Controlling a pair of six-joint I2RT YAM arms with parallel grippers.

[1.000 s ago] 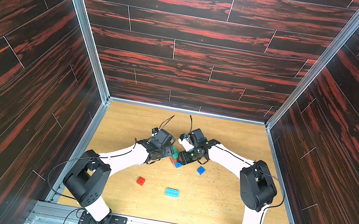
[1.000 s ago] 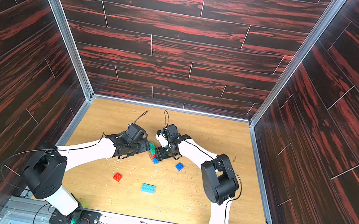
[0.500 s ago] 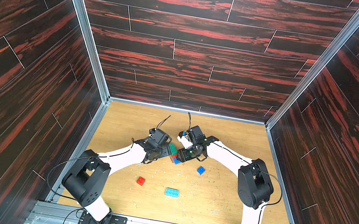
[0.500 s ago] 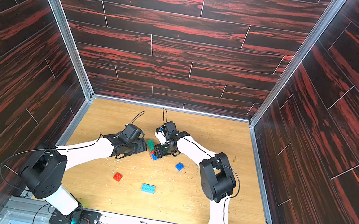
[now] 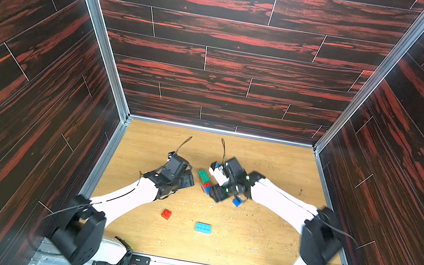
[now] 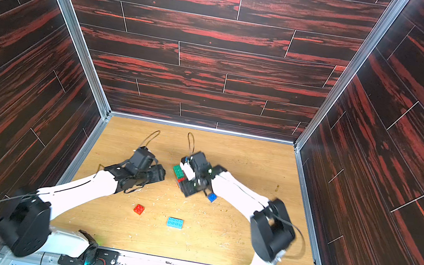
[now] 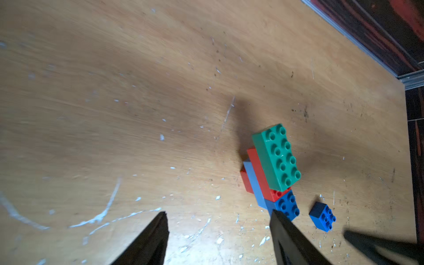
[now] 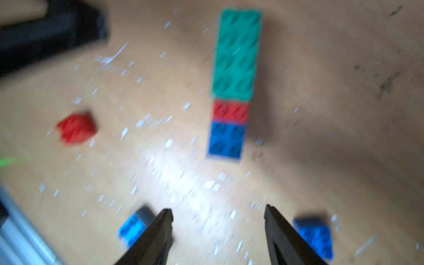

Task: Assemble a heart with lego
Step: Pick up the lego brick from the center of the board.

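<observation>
Left wrist view: the heart (image 7: 263, 183), a stepped stack topped by a green brick (image 7: 277, 158), stands on the table (image 7: 137, 91) just ahead of the left gripper (image 7: 219, 213), whose spread jaws hold nothing; one fingertip (image 7: 278, 220) merely overlaps its dark-blue end in the view. Right gripper (image 8: 218, 208), blurred, likewise gapes empty, the stack well ahead.

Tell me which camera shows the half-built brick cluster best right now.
Left wrist: the brick cluster is sharp and close, with its green, red, light-blue and dark-blue layers all distinct. The right wrist view looks down on the cluster but is blurred. Both top views show it only small.
</observation>
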